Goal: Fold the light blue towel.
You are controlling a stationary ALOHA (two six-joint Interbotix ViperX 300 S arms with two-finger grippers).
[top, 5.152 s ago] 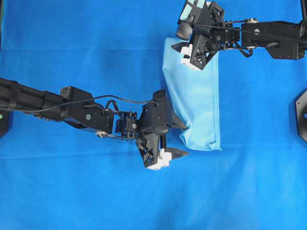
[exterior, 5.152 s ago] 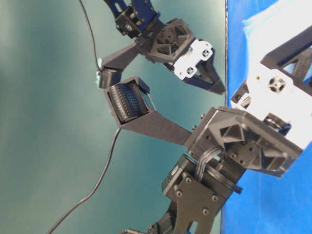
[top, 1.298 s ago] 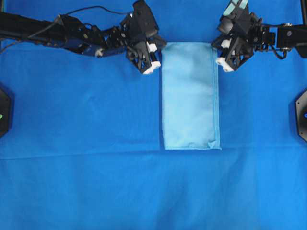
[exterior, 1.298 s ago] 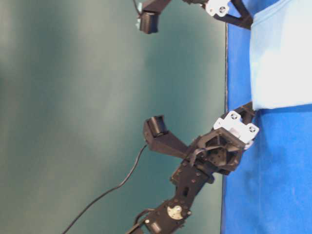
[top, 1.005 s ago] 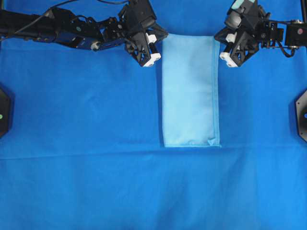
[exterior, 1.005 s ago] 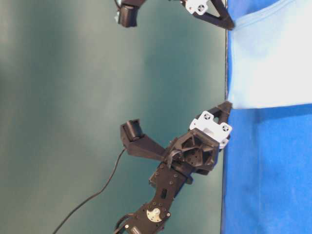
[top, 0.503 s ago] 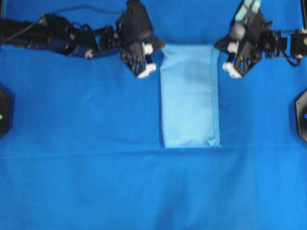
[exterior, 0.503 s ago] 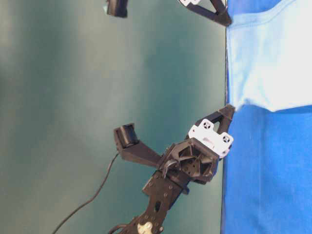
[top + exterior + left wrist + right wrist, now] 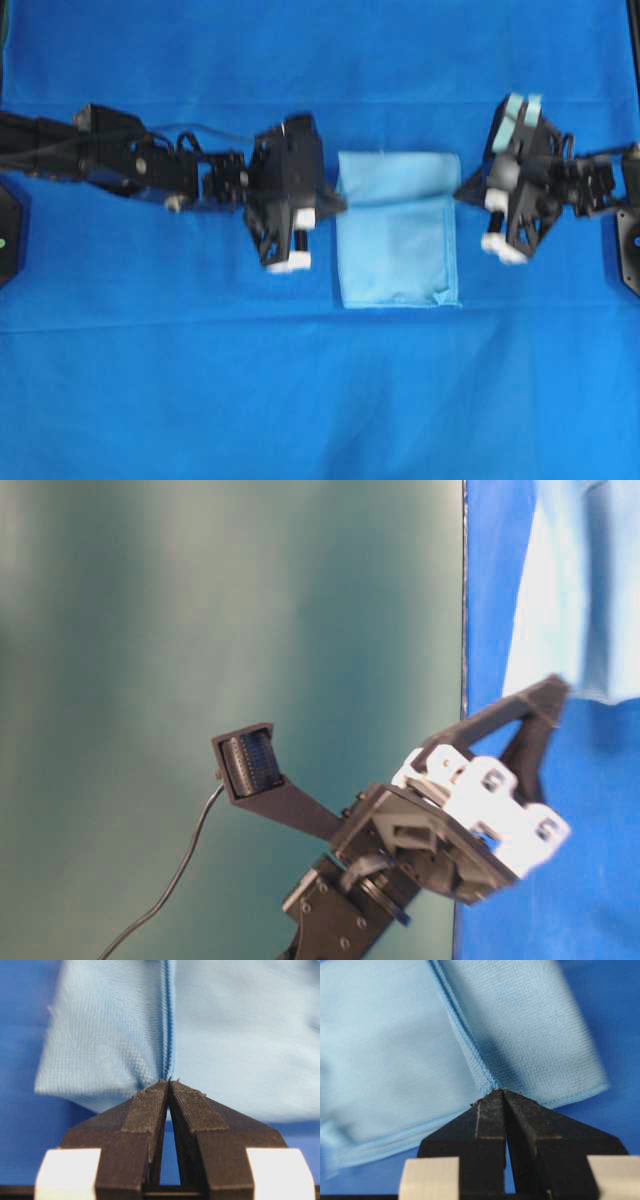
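Note:
The light blue towel (image 9: 398, 250) lies in the middle of the table, its far end lifted and carried over the near half. My left gripper (image 9: 340, 204) is shut on the towel's left hem, and the wrist view shows the hem (image 9: 167, 1035) pinched at the jaw tips (image 9: 168, 1081). At the opposite side, my right gripper (image 9: 459, 192) is shut on the right hem, with the corner of the towel (image 9: 540, 1050) held between its tips (image 9: 500, 1091). At table level the towel (image 9: 570, 590) hangs raised from a black fingertip (image 9: 545, 695).
A darker royal-blue covering (image 9: 300, 400) spreads over the whole table. Black fixtures stand at the left edge (image 9: 8, 230) and the right edge (image 9: 630, 245). A cable (image 9: 170, 890) trails behind one arm against a green backdrop.
Both grippers have moved from the far edge toward the near side, carrying the towel's far end with them. The towel's outline is now about three quarters as long.

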